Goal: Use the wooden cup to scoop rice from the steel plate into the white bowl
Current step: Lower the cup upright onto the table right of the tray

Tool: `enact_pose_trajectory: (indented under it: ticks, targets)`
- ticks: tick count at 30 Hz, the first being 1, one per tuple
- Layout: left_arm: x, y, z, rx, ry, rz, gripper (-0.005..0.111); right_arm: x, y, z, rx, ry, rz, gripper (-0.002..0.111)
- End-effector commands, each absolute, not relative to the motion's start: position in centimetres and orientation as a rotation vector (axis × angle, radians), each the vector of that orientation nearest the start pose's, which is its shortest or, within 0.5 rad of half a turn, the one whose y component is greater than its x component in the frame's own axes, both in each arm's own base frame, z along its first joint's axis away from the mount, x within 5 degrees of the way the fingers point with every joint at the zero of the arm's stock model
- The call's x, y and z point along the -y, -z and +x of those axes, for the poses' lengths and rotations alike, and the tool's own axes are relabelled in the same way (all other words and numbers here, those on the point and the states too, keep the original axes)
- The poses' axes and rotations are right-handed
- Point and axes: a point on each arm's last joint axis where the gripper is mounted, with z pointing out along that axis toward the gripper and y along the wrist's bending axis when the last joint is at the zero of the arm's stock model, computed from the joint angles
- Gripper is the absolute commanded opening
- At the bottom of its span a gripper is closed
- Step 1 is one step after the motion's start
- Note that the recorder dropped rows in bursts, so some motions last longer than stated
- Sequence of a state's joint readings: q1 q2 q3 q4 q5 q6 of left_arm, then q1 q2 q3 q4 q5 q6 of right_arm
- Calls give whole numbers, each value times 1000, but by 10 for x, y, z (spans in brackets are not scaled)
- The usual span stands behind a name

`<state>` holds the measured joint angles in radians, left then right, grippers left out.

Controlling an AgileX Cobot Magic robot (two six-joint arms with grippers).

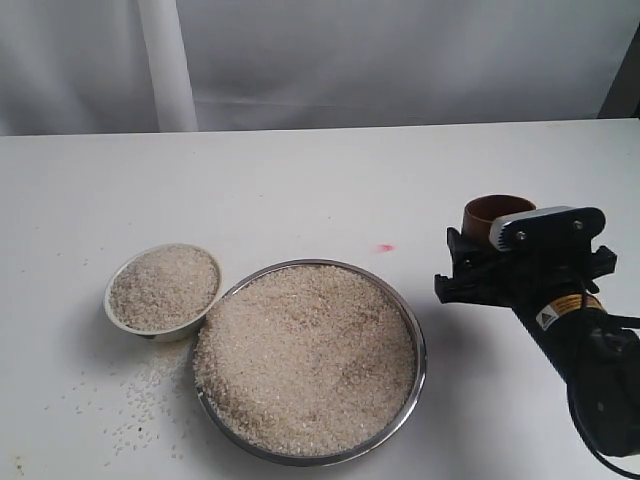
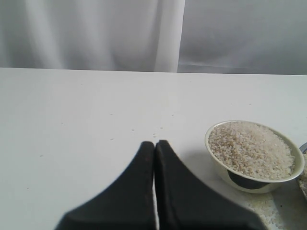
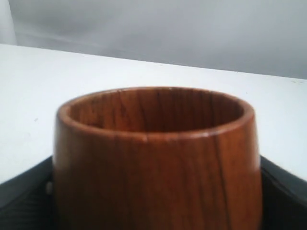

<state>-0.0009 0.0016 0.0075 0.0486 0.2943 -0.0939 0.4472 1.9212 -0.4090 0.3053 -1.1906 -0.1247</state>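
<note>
1. Your left gripper [image 2: 154, 146] is shut. Its two black fingers [image 2: 129, 191] press flat together, and nothing is between them. It hangs well above the white table [image 2: 72, 110]. You can only see it from its own wrist camera.
2. The white bowl [image 1: 160, 331] sits on the left side of the table. It is full of rice [image 1: 165, 285], heaped up to the rim. It sits right beside the steel plate [image 1: 419, 350]. They are so close that you cannot tell if they touch.
3. Some loose grains [image 1: 140, 405] lie on the table in front of the bowl, to the left of the plate.
4. The steel plate is in the middle. It is the biggest dish here. Rice fills it in a wide pile that goes almost out to the shiny rim.
5. A little pink mark [image 1: 383, 247] is on the table just behind the plate, a bit to the right.
6. The wooden cup [image 1: 490, 212] is on the right, apart from the plate. It stands up straight with its mouth on top. Your right gripper [image 1: 510, 250] is gripping it, with one black jaw on each side of the cup. You cannot see down to the bottom of the cup, so you cannot tell if any rice is inside. You also cannot tell if the cup rests on the table or is lifted off it.
</note>
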Motion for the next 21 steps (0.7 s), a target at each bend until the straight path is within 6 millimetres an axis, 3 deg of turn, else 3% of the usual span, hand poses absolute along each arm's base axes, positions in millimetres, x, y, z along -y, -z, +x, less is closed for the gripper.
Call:
enact_pose_trajectory:
  ticks: [1, 21]
  targets:
    - [-1, -187, 55, -1767, 32, -53, 0, -96, -101, 264, -1792, -23, -244, 0]
    - [-1, -187, 55, -1767, 32, -53, 0, -94, -72, 257, -1982, 87, -428, 0]
